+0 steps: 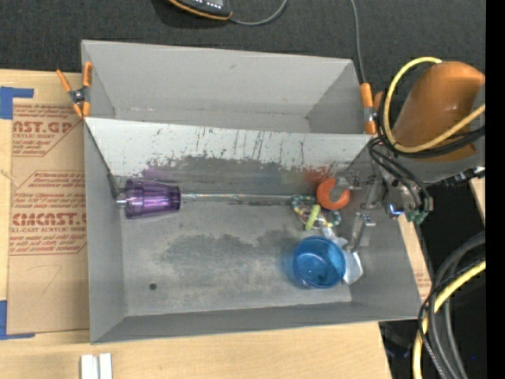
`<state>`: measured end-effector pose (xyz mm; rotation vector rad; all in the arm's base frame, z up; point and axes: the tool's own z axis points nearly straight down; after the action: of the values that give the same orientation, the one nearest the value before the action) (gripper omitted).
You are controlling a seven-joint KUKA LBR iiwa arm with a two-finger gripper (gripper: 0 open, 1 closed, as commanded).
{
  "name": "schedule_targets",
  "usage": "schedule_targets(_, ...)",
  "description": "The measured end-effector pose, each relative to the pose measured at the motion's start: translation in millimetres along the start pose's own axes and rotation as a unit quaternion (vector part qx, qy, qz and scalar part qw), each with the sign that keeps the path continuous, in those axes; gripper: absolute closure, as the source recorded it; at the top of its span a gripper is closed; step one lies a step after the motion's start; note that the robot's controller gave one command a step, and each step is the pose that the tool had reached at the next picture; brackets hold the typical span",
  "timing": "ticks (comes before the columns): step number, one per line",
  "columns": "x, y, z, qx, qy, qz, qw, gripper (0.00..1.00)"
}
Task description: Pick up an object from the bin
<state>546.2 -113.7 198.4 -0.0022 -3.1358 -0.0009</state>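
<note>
While the gripper [361, 229], open or closed I cannot tell, hangs at the right side of the bin [106, 243], the blue cup [319, 263] lies just to its lower left, an orange piece [333, 193] to its upper left.

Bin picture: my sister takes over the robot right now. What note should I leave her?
Gripper: down low at the right side of the bin. I can't tell if it has grabbed anything.
Things: a blue cup stands right beside the gripper. An orange round thing and small green and yellow bits lie just behind the cup. A purple cup lies on its side, far left.
Done: the arm has reached into the bin.
Left: nothing is lifted out yet. One thing needs grabbing and raising, likely from the group by the gripper.
</note>
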Motion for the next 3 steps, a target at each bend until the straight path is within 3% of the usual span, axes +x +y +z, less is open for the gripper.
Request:
schedule_targets(1,-1.6,0.6,-4.7,0.001,-0.0039,-0.001,1.0,0.0)
schedule_targets(2,30.9,-9.9,89.1,0.0,-0.0034,0.079,0.9968,0.0)
schedule_targets(3,48.1,-5.3,55.6,0.001,-0.0034,-0.012,0.9999,0.0)
